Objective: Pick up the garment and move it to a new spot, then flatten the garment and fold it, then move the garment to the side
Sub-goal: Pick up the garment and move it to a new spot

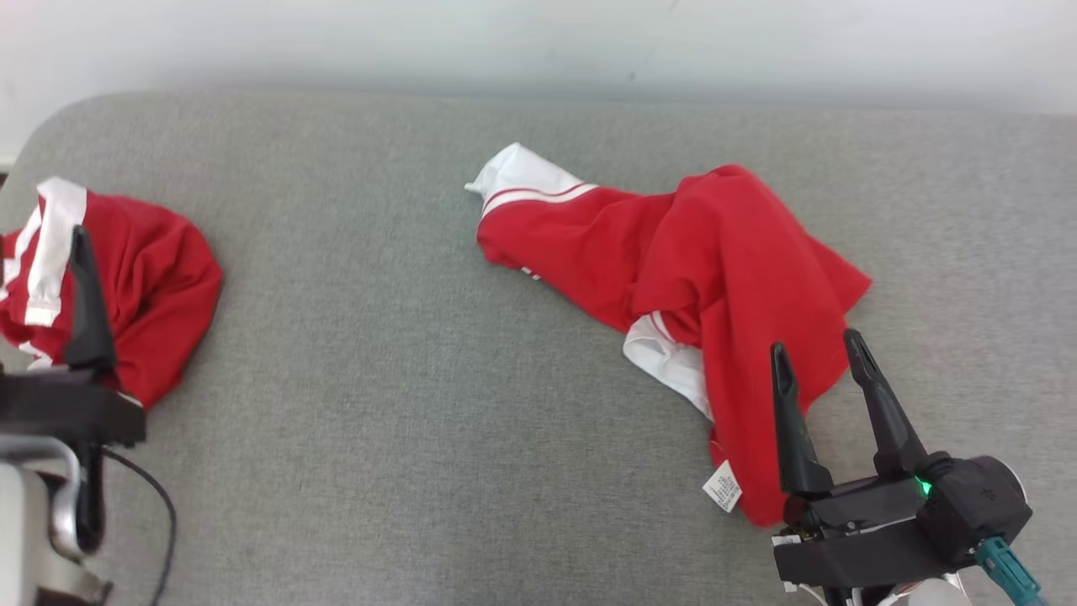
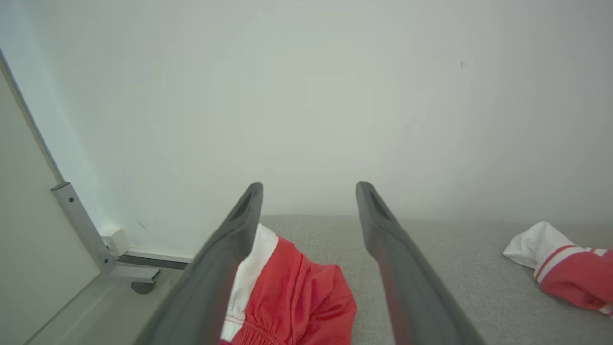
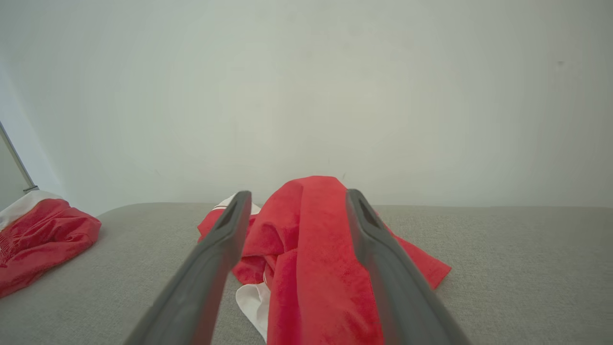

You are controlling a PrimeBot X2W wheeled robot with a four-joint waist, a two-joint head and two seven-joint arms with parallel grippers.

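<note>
The crumpled red garment (image 1: 715, 252) lay right of centre on the grey upholstered surface (image 1: 379, 379). One white striped cuff (image 1: 517, 172) pointed toward the pale wall (image 1: 538, 42). A white care label (image 1: 724, 486) showed at its near end, and a patch of white fabric peeked from under the red folds. The right gripper (image 1: 814, 342) hovered at that near end with its two dark fingers spread wide and nothing clamped. In the right wrist view a ridge of red cloth ran between the fingers.

Well apart, at the surface's left edge, lay a second red garment (image 1: 160, 286) with white bands, bunched into a rounded heap. The left gripper (image 2: 309, 191) stood over it with its jaws wide apart, holding nothing. In the left wrist view its left finger crossed the heap's white band. A dark cable (image 1: 160, 505) looped beside the left arm.
</note>
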